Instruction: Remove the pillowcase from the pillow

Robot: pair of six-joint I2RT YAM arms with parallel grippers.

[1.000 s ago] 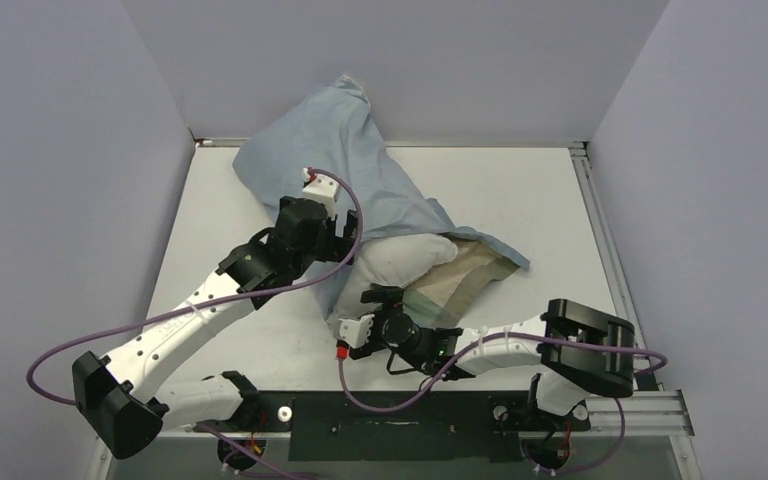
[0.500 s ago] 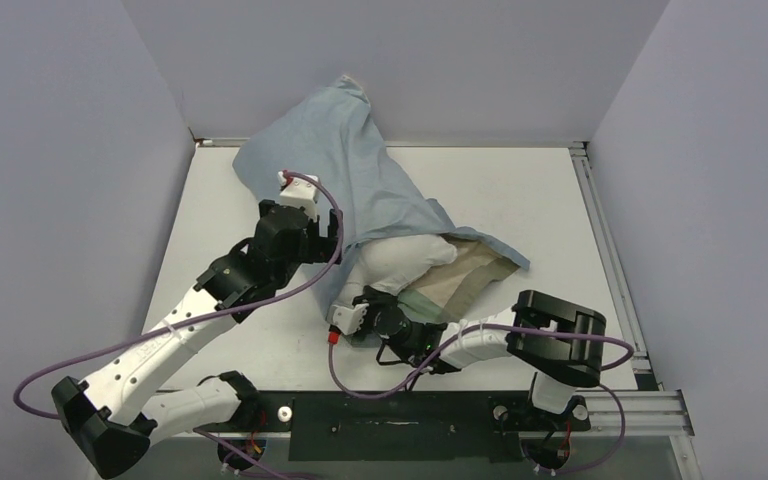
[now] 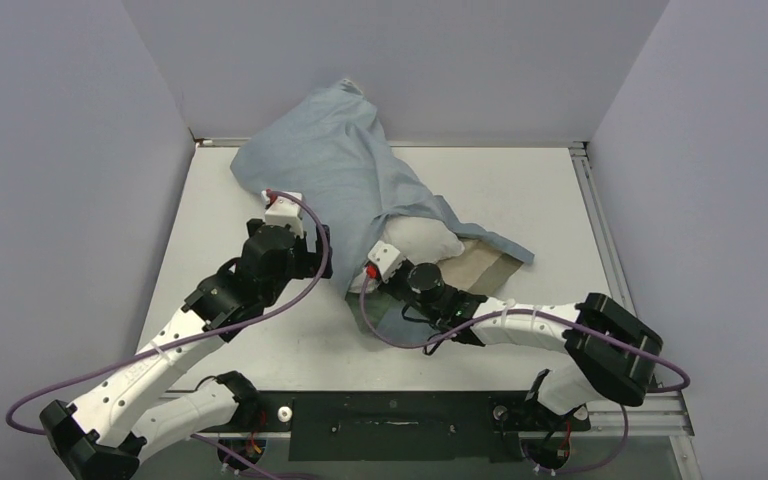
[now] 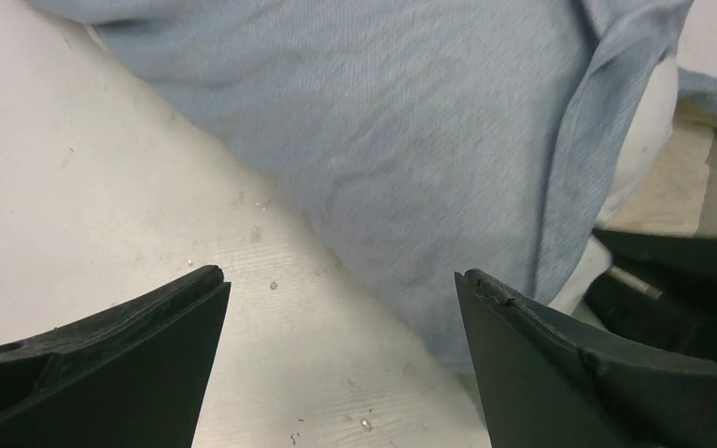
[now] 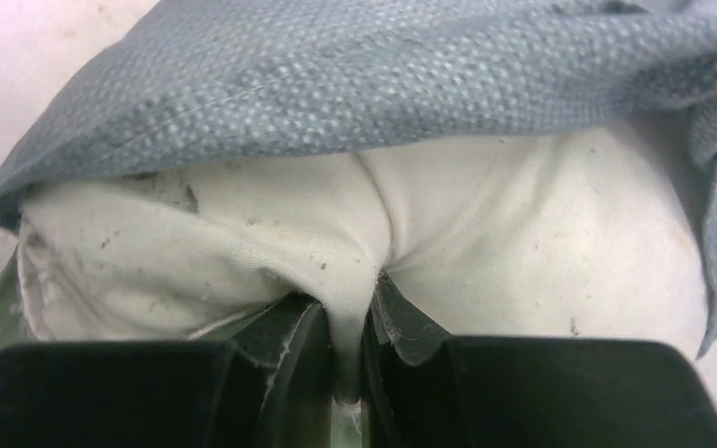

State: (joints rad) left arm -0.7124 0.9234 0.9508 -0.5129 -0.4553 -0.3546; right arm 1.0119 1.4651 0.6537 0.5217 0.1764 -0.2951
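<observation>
1. Pillowcase [image 3: 345, 165] covers most of the pillow [image 3: 422, 240]. Its blue bulk lies beyond both pincers, heaped toward the far wall [image 3: 390, 60] and leaning against it.
2. The open mouth of the pillowcase sits right at the right pincer [image 5: 347, 341]. A white corner of the pillow bulges out of the mouth, and in the right wrist view the blue hem arches over the top of that corner.
3. The right pincer is clamped on the pillow. Its fingers [image 5: 275, 369] are pressed almost together, with a pinched fold of smudged white cloth between them.
4. To the right of that pincer, the tan lining with its pale bands lies flat on the worktop [image 3: 530, 190]. A grey-green patch of the same cloth lies under the pincer and its wrist.
5. The left pincer [image 4: 338, 280] has its jaws wide apart and holds nothing. It sits at the left edge of the pillowcase, high over the worktop; its tips do not touch the surface.
6. Between the left pincer's tips, bare speckled worktop shows on the left and blue cloth on the right.
7. The left pincer is near the right one and to its left, with a strip of blue cloth between them. In the left wrist view, black parts of the right arm show past a blue fold, beside the white pillow.
</observation>
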